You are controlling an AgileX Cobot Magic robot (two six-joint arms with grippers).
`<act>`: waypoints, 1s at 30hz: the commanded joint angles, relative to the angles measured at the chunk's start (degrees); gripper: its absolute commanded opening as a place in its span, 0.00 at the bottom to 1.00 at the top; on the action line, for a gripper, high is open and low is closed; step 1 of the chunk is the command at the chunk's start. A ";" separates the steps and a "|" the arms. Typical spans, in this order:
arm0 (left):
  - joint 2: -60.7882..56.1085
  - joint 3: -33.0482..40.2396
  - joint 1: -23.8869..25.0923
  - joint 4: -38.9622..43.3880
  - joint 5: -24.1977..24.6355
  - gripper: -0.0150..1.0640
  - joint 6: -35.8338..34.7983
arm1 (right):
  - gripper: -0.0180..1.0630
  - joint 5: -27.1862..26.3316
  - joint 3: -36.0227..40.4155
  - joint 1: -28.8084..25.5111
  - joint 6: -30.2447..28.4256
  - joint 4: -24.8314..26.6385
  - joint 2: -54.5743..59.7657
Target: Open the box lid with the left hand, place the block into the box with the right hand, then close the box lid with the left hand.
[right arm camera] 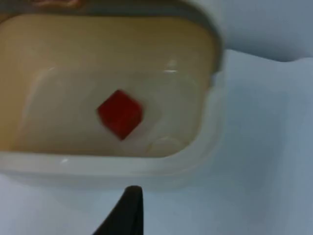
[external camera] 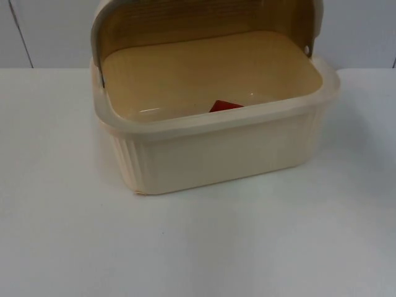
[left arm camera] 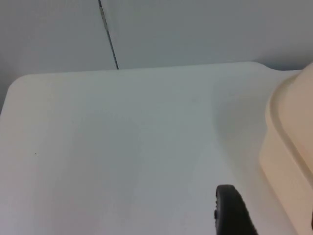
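Centrally, a cream ribbed plastic box (external camera: 210, 145) sits on the white worktop (external camera: 198, 247), its domed lid (external camera: 204, 21) raised at 12 o'clock; a red cube block (right arm camera: 120, 113) lies inside. No writing readable. Jaws' openness cannot be told.

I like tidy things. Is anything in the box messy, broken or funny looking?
Nothing stands out. The red block lies on the floor of the cream box, and the lid stands tipped back, open. The box looks whole and sits flat on the white table. No spill or crack shows.
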 commanded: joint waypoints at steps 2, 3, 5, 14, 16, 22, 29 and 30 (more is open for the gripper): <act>-0.07 0.35 0.30 -0.67 0.07 0.39 -0.27 | 0.98 0.70 0.01 -11.81 -10.95 10.26 -3.34; -0.07 0.35 0.30 -0.72 0.07 0.39 -0.27 | 0.98 1.99 0.01 -15.91 -13.98 13.18 -4.35; -0.07 0.35 0.30 -0.72 0.07 0.39 -0.27 | 0.98 3.24 0.01 -20.84 -16.81 14.41 -5.18; -0.07 0.35 0.30 -1.19 -0.32 0.39 -0.27 | 0.98 4.06 0.01 -39.22 -16.51 11.75 -9.04; -0.07 0.35 0.30 -1.19 -0.32 0.39 -0.27 | 0.98 4.15 0.01 -38.98 -16.51 11.87 -9.02; -0.07 0.35 0.30 -1.07 -0.32 0.39 -0.27 | 0.98 4.30 0.01 -37.83 -16.51 11.09 -9.02; -0.07 0.35 0.30 -1.07 -0.21 0.39 -0.27 | 0.98 4.30 0.01 -37.83 -16.51 10.32 -9.02; -0.07 0.35 0.30 -1.07 -0.32 0.39 -0.27 | 0.98 4.30 0.01 -37.83 -16.51 10.32 -9.02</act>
